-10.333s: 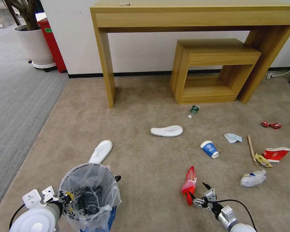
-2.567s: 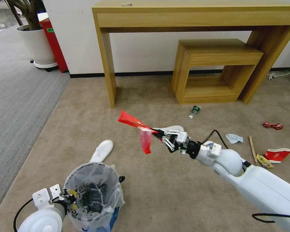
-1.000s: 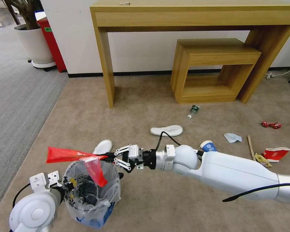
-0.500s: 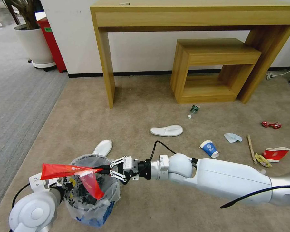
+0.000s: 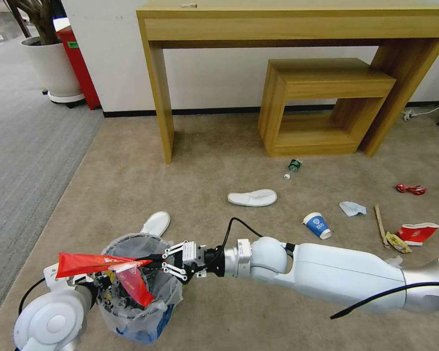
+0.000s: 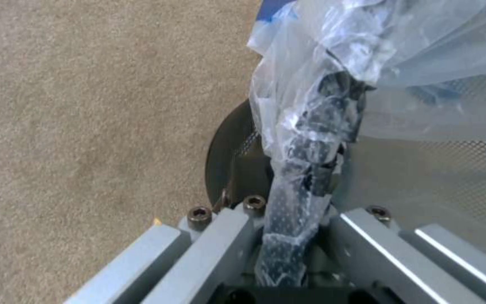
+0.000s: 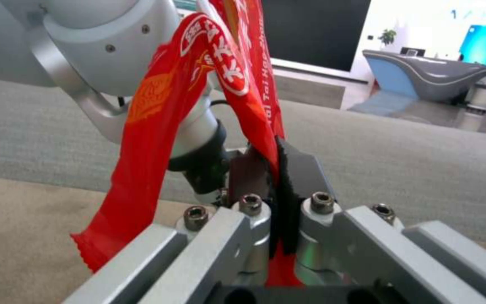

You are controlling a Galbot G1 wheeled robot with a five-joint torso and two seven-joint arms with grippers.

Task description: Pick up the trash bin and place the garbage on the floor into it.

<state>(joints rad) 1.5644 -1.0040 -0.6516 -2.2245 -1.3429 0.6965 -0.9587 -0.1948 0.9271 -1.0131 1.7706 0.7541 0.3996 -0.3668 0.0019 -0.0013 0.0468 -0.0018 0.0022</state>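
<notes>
The trash bin (image 5: 141, 297), dark wire with a clear bag, hangs low at my left side; my left gripper (image 5: 91, 283) is shut on its rim, with mesh (image 6: 451, 169) and bag pinched between its fingers (image 6: 302, 190). My right gripper (image 5: 150, 260) is shut on a long red wrapper (image 5: 90, 263) just over the bin's mouth; one end droops into the bag. In the right wrist view the red wrapper (image 7: 158, 126) is clamped in the right gripper (image 7: 274, 169). Garbage lies on the floor (image 5: 219, 165): two white slippers (image 5: 252, 197) (image 5: 155, 223), a blue cup (image 5: 318, 225), a red cup (image 5: 417, 233), a tissue (image 5: 352, 208), a wooden stick (image 5: 379, 222), a bottle (image 5: 292, 168).
A wooden desk (image 5: 297, 24) and a low wooden table (image 5: 327, 83) stand against the far wall. A potted plant (image 5: 51, 63) and a red box (image 5: 80, 63) sit at the back left beside grey ribbed carpet (image 5: 19, 156). Another red wrapper (image 5: 410, 189) lies far right.
My right gripper took the red wrapper off the floor, swung it leftward and brought it over the bin; in the last second it sank slightly toward the bin's mouth.
</notes>
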